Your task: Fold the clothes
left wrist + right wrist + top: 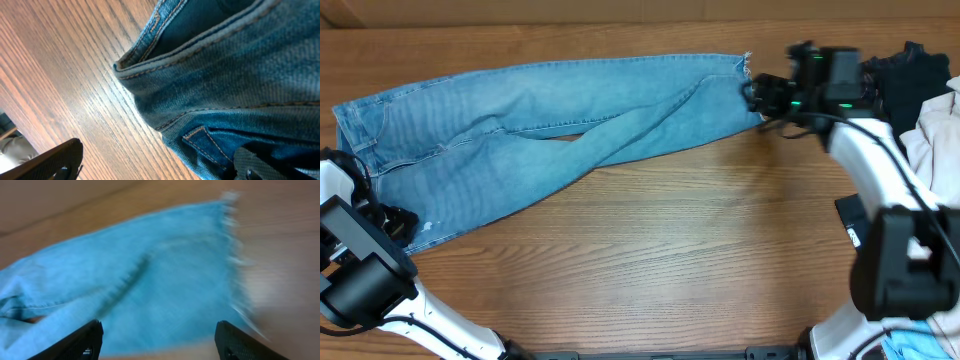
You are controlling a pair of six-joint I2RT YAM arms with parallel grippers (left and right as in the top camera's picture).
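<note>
The jeans (550, 110) lie stretched along the far part of the table (670, 260), with bare wood open all along their near edge. Their waistband end is by the left gripper (400, 225) and their frayed hems by the right gripper (755, 95), both with jaws spread and pinching nothing. Only the left wrist view shows the waistband stitching (200, 45) close up, one finger (60, 160) over wood beside it, while overhead alone shows a dark garment (910, 65) and a cream cloth (935, 125) heaped just past the hems.

Light blue jeans (550, 130) lie spread flat; legs overlapping, hems frayed.
</note>
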